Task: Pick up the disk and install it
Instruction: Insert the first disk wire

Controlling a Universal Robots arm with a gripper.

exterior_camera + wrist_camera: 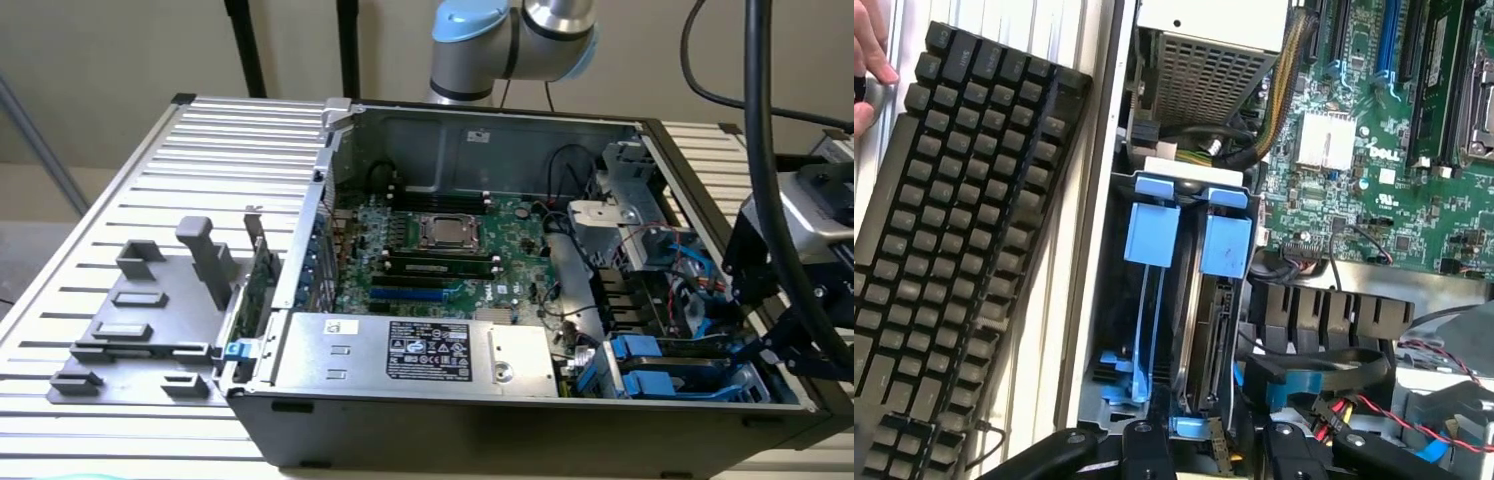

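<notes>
Nearest the wrist lens: black metal gripper [1209, 452], poised just over the end of the drive bay; part open, not clamped on anything. Just beyond, the disk [1211, 335], a flat silver-grey metal hard drive standing on edge, seated in the bay between blue plastic carrier rails [1146, 330]. Two square blue plastic tabs [1226, 245] side by side at the far end of the rails. Past those, the silver mesh-faced power-supply box [1204, 70], with a braided bundle of cables [1279, 95] curving off beside it toward the green printed-circuit motherboard [1374, 130]. Outside the case wall, a black full-size keyboard [944, 250] lying on the ribbed metal table [1049, 330], with a person's hand [869, 60] at its far corner.

From the exterior view: open dark-grey steel computer case [534, 430] lying on its side on the ribbed table, taking up the centre. Gripper [767, 350] at four o'clock, hanging over the case corner with the blue rails at five o'clock. Power-supply box at six o'clock, black-and-white label facing up; motherboard dead centre. Grey plastic fixture with upright posts [154, 310] at nine o'clock, outside the case and just beside its wall. Silver-and-blue robot arm joint [514, 40] at twelve o'clock, behind the case
</notes>
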